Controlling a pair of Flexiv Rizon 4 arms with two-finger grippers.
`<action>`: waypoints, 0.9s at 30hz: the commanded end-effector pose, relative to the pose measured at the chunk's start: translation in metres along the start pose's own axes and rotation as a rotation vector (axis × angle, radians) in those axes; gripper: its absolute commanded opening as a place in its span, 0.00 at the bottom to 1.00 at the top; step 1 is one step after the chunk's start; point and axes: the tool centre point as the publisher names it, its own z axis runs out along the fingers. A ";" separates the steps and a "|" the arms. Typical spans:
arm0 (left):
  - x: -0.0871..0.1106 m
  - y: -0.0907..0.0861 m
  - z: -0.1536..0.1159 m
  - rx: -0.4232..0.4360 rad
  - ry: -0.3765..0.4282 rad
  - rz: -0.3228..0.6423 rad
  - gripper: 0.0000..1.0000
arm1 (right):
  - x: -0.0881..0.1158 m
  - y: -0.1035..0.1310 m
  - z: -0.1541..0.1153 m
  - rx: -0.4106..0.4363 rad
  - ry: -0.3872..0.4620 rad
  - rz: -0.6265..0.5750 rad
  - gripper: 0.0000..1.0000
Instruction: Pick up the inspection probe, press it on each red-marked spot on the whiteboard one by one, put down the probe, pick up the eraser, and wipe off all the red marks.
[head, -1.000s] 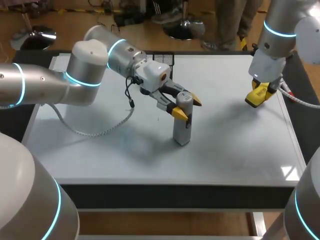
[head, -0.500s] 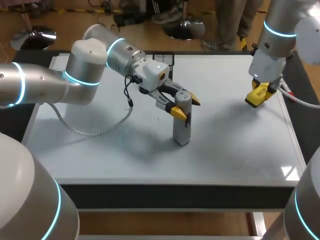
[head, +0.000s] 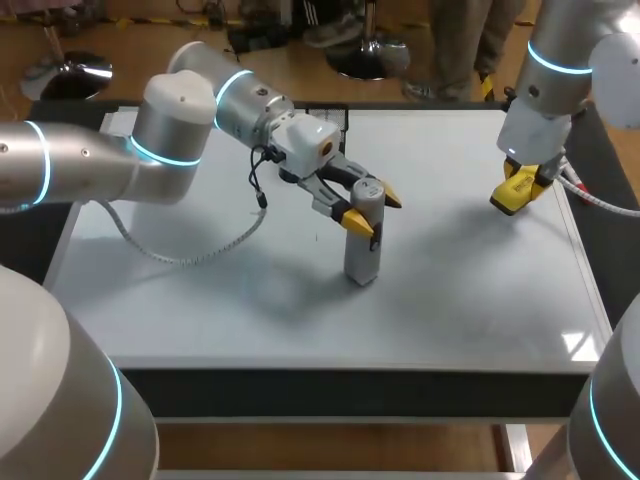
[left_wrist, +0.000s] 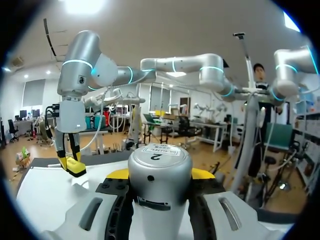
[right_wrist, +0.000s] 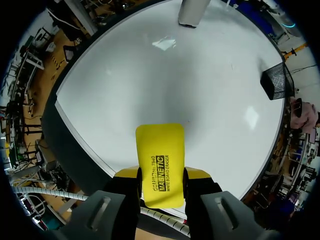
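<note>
— Left gripper (head: 374, 211), what's it doing?
— Clamped on the inspection probe (head: 362, 250). One yellow-tipped finger on each side of the silver cylinder, gripping it near the top. The wrist view shows it too, with the body wedged tight between the two fingers.
— Where's the probe?
— Upright, roughly mid-whiteboard (head: 480, 300), a bit right of centre from where I'm standing. Its lower end is down at the surface (can't tell if it's actually touching or just off it). The flat round cap faces up toward the wrist.
— Left arm?
— It comes in from the left side and reaches across the board, with a cable looping down from it onto the white surface.
— Right gripper (right_wrist: 161, 174)?
— Gripping the eraser (right_wrist: 160, 150). It's a yellow slab pinched by its edges between the two fingers, and most of its length sticks out past the tips.
— Where's that?
— Over the far right part of the board, near the right edge and well apart from the probe. There's a soft shadow on the board just ahead of it. Can't say whether it touches.
— Anything else on there?
— A black mesh holder (right_wrist: 274, 82) at the far edge, behind the left wrist.
</note>
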 end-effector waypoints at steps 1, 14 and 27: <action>0.001 -0.014 -0.012 -0.004 0.000 0.026 0.00 | 0.000 -0.001 0.000 0.001 0.003 -0.002 0.00; 0.001 -0.044 -0.081 -0.081 -0.015 0.059 0.00 | 0.000 -0.001 0.000 0.001 0.003 -0.002 0.00; 0.007 -0.053 -0.159 -0.094 -0.066 0.055 0.00 | 0.000 -0.001 0.000 0.001 0.003 -0.002 0.00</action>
